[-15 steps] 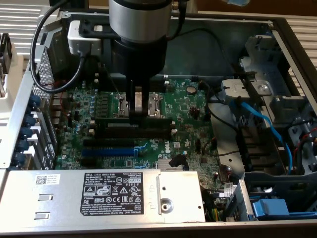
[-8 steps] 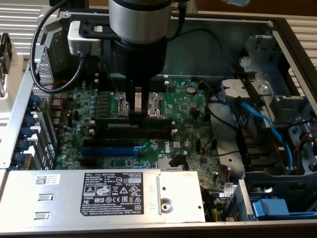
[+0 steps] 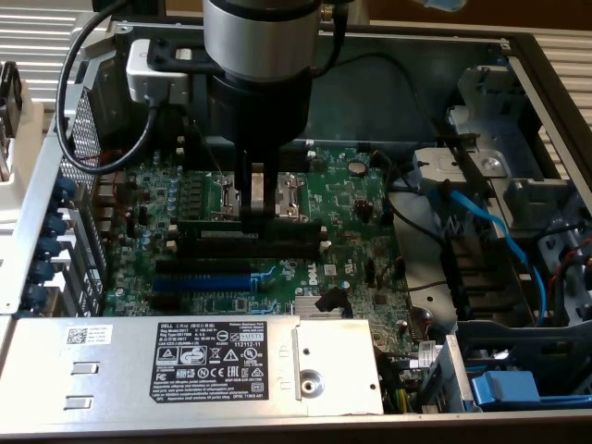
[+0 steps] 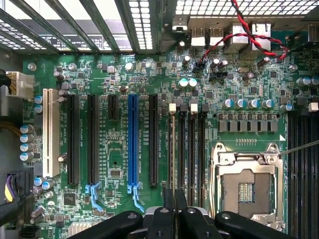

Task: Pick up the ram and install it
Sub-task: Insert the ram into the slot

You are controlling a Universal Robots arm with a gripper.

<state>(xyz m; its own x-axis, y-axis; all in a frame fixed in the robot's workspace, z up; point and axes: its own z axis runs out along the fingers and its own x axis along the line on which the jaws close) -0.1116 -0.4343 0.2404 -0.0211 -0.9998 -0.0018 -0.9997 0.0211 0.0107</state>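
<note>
The ram (image 3: 213,225) is a long thin dark-green strip standing on edge along the row of black memory slots (image 3: 277,242) on the green motherboard. My gripper (image 3: 257,213) comes straight down onto its middle, fingers pinched shut on its top edge. In the wrist view the ram (image 4: 173,149) shows edge-on as a thin line over the memory slot nearest the blue expansion slot, running out from between the shut gripper (image 4: 174,201). The other memory slots (image 4: 192,149) lie beside it. I cannot tell how deep the ram sits in its slot.
A blue expansion slot (image 3: 199,280) and black slots lie beside the memory row. The CPU socket (image 4: 246,189) is on the other side. A grey power supply (image 3: 185,356) stands in front, and blue cables (image 3: 490,231) and drive bays lie at the exterior view's right.
</note>
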